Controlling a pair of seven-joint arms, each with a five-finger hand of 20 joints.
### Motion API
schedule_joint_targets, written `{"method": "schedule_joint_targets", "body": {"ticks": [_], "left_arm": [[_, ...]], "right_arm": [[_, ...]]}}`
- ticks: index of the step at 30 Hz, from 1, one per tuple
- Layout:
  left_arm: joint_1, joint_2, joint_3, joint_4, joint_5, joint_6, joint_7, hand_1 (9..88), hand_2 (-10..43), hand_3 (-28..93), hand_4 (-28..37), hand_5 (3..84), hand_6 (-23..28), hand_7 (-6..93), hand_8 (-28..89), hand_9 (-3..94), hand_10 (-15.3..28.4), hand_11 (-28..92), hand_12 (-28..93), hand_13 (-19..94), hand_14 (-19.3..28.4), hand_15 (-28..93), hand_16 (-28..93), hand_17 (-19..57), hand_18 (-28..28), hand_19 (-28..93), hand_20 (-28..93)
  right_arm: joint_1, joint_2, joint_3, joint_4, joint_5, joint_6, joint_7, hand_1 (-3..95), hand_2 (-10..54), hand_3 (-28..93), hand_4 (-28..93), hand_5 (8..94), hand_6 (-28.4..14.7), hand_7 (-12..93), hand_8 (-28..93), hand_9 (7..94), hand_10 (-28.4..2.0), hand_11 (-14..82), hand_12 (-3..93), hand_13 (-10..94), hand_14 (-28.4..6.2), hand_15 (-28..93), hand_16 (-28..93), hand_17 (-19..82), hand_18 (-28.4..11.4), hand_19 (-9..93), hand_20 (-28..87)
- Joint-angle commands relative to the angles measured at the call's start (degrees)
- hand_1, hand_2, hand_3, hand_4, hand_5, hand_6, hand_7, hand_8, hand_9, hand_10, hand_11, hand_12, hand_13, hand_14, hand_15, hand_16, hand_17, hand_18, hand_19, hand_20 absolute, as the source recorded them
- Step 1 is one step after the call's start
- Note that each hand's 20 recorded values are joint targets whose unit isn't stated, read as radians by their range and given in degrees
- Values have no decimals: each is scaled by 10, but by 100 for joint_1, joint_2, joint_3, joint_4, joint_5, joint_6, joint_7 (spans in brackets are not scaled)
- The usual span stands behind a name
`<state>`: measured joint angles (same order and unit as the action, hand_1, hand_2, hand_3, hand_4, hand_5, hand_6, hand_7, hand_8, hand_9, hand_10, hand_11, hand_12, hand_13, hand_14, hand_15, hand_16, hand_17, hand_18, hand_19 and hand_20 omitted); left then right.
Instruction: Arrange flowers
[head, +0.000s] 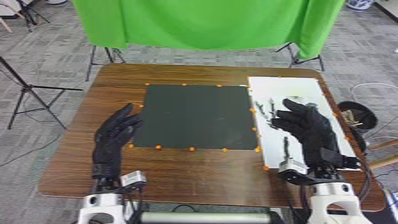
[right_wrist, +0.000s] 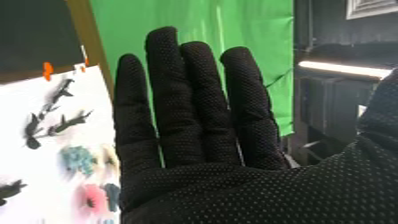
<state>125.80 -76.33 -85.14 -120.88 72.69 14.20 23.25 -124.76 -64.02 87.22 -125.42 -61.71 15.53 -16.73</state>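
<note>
On the right side of the brown table (head: 115, 82), a white sheet (head: 284, 86) served as the supply spot: a leafy sprig (right_wrist: 33, 125), a pink flower (right_wrist: 94, 198) and a blue-green flower (right_wrist: 78, 160) lay spread on it, and a dark stem (head: 286, 147) lay toward its near end. Just beside the sheet, in the middle of the table, was a dark board (head: 197, 117) edged with orange markers (head: 192, 149).

Judging by that layout, the work stood at the choosing stage, with 1 piece to be picked for the arrangement. The right hand (head: 306, 125) hung over the sheet, fingers straight and slightly apart, thumb well off to the side, with nothing in its grasp. The left hand (head: 115, 131) was by the board's left edge, open and relaxed, and it too held nothing.

The next move probably called for the right hand to turn its palm down, go low over 1 stem and pinch it between thumb and fingers, then bring it across to the board. Thin stems lying flat would likely be awkward to lift in gloves, and a wide grasp could crush petals or drag 2 pieces together.
</note>
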Motion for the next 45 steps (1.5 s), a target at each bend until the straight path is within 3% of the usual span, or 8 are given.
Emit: {"method": "schedule_joint_targets", "body": {"ticks": [1, 7, 10, 14, 18, 24, 29, 45], "left_arm": [[179, 81, -27, 124, -39, -38, 9, 336, -95, 677, -223, 406, 2, 177, -100, 458, 123, 195, 92, 402, 163, 276, -19, 103, 149, 105, 202], [182, 121, -20, 68, -79, -26, 60, 333, -95, 677, -224, 413, 3, 178, -101, 460, 126, 196, 92, 403, 164, 274, -19, 106, 135, 94, 201], [184, 143, -22, 5, -119, -42, 93, 327, -95, 679, -226, 419, 6, 175, -100, 461, 126, 196, 92, 404, 164, 276, -18, 106, 135, 94, 204], [148, 256, -27, -124, -238, -41, 120, 325, -95, 681, -230, 422, 6, 174, -97, 464, 125, 198, 93, 404, 165, 277, -17, 105, 135, 94, 207], [38, 394, -74, -160, -228, -77, 104, 324, -95, 682, -233, 425, 5, 175, -97, 464, 124, 199, 93, 404, 166, 278, -16, 103, 136, 95, 209], [-34, 430, 2, -134, -238, -53, 58, 323, -95, 685, -235, 425, 5, 175, -97, 465, 124, 199, 94, 404, 166, 279, -15, 102, 138, 96, 210], [-20, 471, 26, -124, -204, -108, 15, 324, -95, 683, -235, 425, 5, 176, -97, 464, 125, 198, 94, 403, 166, 279, -15, 101, 139, 97, 210], [48, 493, 17, -126, -171, -211, -106, 326, -95, 680, -228, 424, 6, 171, -96, 460, 125, 195, 96, 398, 166, 280, -13, 96, 140, 98, 208]], "right_arm": [[-175, 66, 213, -73, 22, 165, 44, 146, -95, 741, -283, 521, 6, 204, -120, 605, -135, 114, 173, 545, -125, 167, 271, 290, -158, 245, 387], [-105, 61, 96, -125, -396, 551, 496, 144, -95, 741, -283, 519, 5, 201, -119, 601, -136, 112, 173, 545, -127, 167, 272, 290, -159, 229, 392], [-89, 26, -75, -368, -1950, 1650, 1860, 184, -95, 730, -281, 526, -1, 201, -117, 616, -143, 124, 173, 572, -131, 203, 268, 282, -173, 383, 458], [-140, 107, -75, -521, -3231, 1879, 3054, 250, -95, 712, -256, 556, -17, 200, -111, 668, -144, 170, 178, 690, -105, 322, 240, 319, -192, 601, 493], [-155, 189, -104, -669, -4745, 1524, 4192, 285, -95, 692, -258, 580, -21, 209, -103, 696, -148, 213, 197, 730, -100, 415, 243, 352, -204, 720, 519], [-70, 323, -275, -732, -6249, 751, 5205, 314, -95, 676, -268, 637, -22, 233, -90, 746, -140, 282, 231, 812, -74, 571, 257, 516, -172, 913, 506], [68, 391, -369, -745, -7007, -99, 5639, 330, -95, 669, -259, 668, -26, 229, -83, 777, -130, 293, 234, 857, -53, 575, 264, 571, -152, 931, 503], [358, 497, -826, -202, -8239, -711, 6042, 342, -95, 665, -245, 676, -31, 217, -73, 801, -132, 288, 237, 880, -39, 573, 284, 599, -140, 932, 528]]}}
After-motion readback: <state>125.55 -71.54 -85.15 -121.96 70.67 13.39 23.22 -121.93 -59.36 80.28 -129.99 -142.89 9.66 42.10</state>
